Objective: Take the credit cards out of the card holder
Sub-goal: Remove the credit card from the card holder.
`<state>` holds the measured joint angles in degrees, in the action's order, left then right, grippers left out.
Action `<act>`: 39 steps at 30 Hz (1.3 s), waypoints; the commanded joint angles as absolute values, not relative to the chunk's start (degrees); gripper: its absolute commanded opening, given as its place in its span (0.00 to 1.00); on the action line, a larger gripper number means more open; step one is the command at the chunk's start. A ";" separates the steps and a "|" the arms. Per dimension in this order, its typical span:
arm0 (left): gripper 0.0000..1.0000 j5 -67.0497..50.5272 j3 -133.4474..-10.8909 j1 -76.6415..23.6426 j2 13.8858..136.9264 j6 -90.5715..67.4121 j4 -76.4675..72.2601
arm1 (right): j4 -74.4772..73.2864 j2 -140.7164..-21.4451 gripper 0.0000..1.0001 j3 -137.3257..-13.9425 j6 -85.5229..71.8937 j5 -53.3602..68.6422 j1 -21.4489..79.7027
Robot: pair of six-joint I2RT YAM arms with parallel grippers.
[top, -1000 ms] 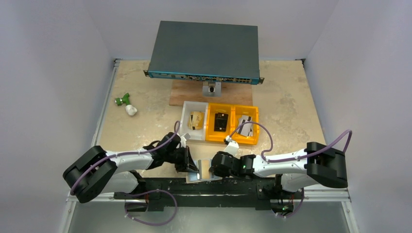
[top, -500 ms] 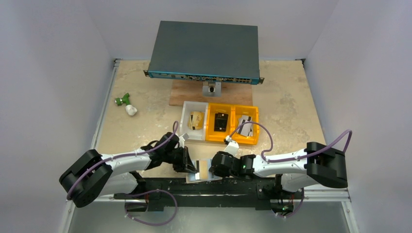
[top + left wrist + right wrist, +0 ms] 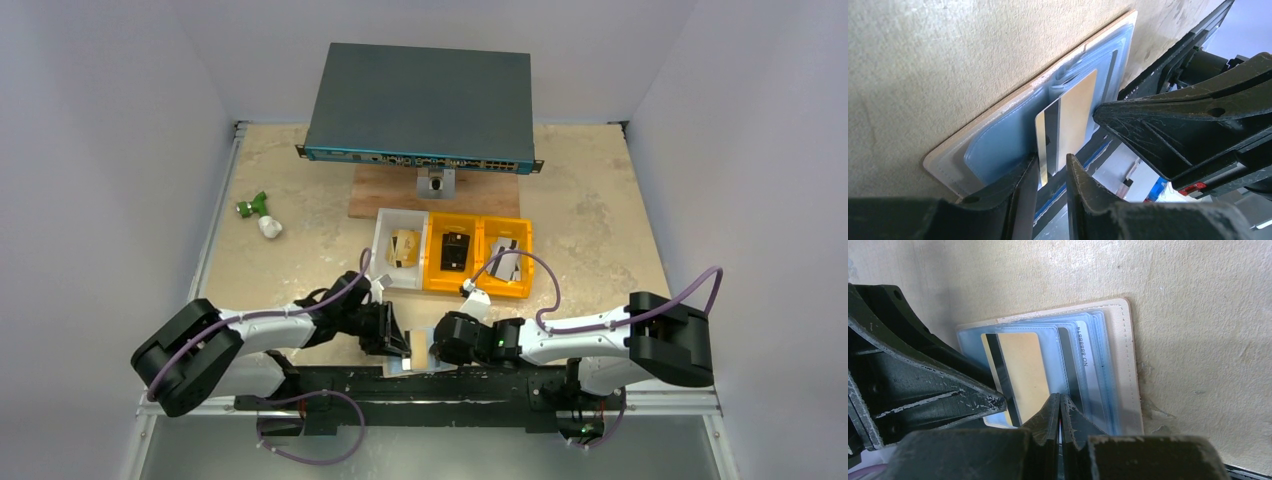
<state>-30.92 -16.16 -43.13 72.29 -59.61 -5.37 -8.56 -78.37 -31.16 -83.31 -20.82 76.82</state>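
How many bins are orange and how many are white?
Orange bins: 2
White bin: 1
Total: 3 bins

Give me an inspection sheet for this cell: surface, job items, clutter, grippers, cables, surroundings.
Surface: beige mottled table, no spills seen.
Job's things: card holder open at the near edge, pale blue sleeves up; gold card partly out of its sleeve.
Clutter: white bin and two orange bins holding small items; green-and-white part at left; network switch on a wooden board behind.
Grippers: left gripper open, the gold card's end between its jaws; right gripper shut, tips on the card holder.
Cables: purple cable looped along each arm; none across the card holder.
Surroundings: plain pale walls; nothing else seen.
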 commanded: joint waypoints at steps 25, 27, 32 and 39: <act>0.00 -20.32 -21.99 -41.26 61.75 -53.78 22.53 | -12.61 -81.38 0.00 -23.97 -77.93 -16.16 76.03; 0.00 -19.82 -23.83 -41.22 60.23 -52.17 25.45 | -11.69 -81.84 0.00 -25.09 -75.30 -15.45 75.94; 0.00 -19.35 -27.22 -41.22 58.31 -51.10 29.99 | -12.39 -81.42 0.00 -27.97 -71.49 -15.37 74.62; 0.00 -17.91 -32.31 -41.23 55.69 -48.83 35.34 | -13.27 -75.38 0.00 -27.38 -72.85 -16.99 74.10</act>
